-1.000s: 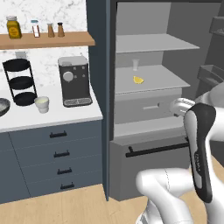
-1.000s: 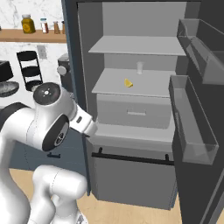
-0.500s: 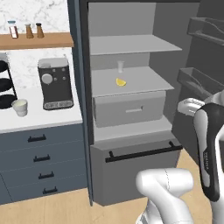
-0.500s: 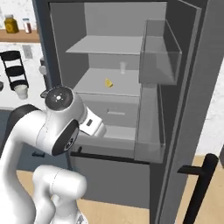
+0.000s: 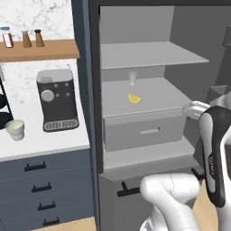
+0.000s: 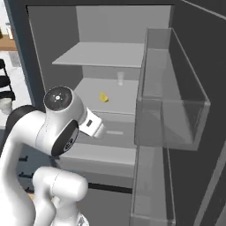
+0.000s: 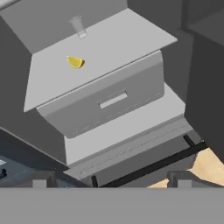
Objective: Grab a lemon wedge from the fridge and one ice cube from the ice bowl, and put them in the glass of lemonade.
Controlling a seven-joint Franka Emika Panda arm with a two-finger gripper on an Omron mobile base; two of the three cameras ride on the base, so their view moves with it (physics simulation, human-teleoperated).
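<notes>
The fridge (image 5: 93,113) stands open. A tiny yellow lemon wedge (image 5: 134,98) (image 6: 103,97) (image 7: 75,62) lies on its middle shelf, in front of a small clear glass (image 5: 132,77). My gripper (image 7: 109,180) is open and holds nothing; it hangs in front of the fridge, below and well short of the wedge, with one dark fingertip (image 7: 41,179) at each bottom corner of the hand view. The glass of lemonade (image 5: 15,129), a cream-white cup, stands on the counter left of the coffee machine (image 5: 56,99). The ice bowl is out of view.
A grey drawer (image 7: 109,103) sits under the wedge's shelf, with a black-handled freezer drawer (image 7: 153,164) below. The open door's clear bins (image 6: 172,101) stand close on the right. A black tiered rack (image 5: 2,106) is at the counter's left edge.
The whole picture has shifted: the base has moved toward the fridge, so its shelves look nearer and more central and the counter has slid left. The wedge stays on its shelf.
</notes>
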